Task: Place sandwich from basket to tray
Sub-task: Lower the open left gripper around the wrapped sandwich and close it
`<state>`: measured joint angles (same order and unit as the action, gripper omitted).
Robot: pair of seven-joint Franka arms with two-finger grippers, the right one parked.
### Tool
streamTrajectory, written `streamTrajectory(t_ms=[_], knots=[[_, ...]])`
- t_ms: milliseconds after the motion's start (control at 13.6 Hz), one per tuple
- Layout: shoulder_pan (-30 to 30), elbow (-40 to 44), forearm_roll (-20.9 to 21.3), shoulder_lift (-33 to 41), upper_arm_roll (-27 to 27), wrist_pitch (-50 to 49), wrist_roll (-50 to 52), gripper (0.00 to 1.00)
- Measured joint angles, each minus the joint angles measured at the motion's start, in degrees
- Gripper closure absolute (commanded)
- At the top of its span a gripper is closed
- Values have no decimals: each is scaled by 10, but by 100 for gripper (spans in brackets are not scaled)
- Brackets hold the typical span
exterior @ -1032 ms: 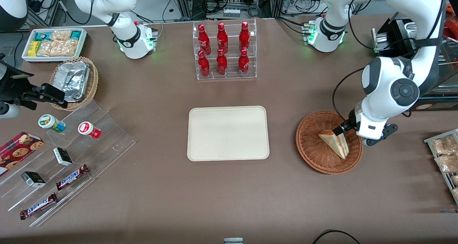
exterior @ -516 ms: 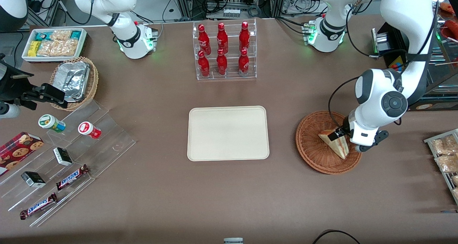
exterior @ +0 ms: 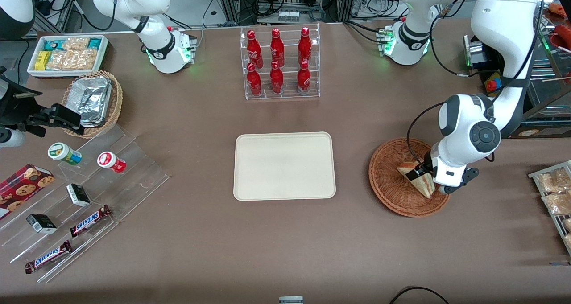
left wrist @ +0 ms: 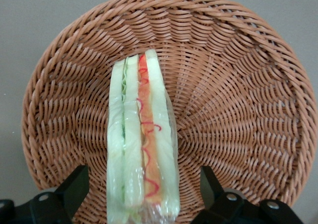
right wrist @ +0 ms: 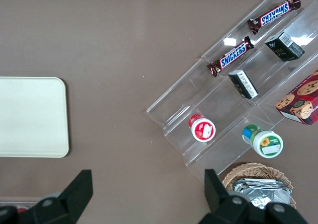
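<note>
At lower right of the front view, the gripper [exterior: 420, 172] straddles the sandwich [exterior: 417, 178] in the basket [exterior: 387, 179] (fingers spread wide, not yet pinching), lined up to grasp it for the tray [exterior: 284, 166].

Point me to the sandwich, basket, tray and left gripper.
sandwich [left wrist: 141, 139]: left wrist view, cut edge with filling.
basket [exterior: 387, 179]: front view, bare woven floor.
tray [exterior: 284, 166]: front view, flat middle.
gripper [left wrist: 141, 194]: left wrist view, between open fingers straddling the sandwich.
</note>
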<state>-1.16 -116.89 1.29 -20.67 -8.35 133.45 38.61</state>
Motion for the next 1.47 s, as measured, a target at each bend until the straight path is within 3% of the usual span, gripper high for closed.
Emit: streamTrajectory(t_ms=[516,589,1474], knots=[[0,0,-1,-8,1,3,57,96],[0,1,-1,-8,1,3,58,100],[0,27,0,40,1,-79,58,100]])
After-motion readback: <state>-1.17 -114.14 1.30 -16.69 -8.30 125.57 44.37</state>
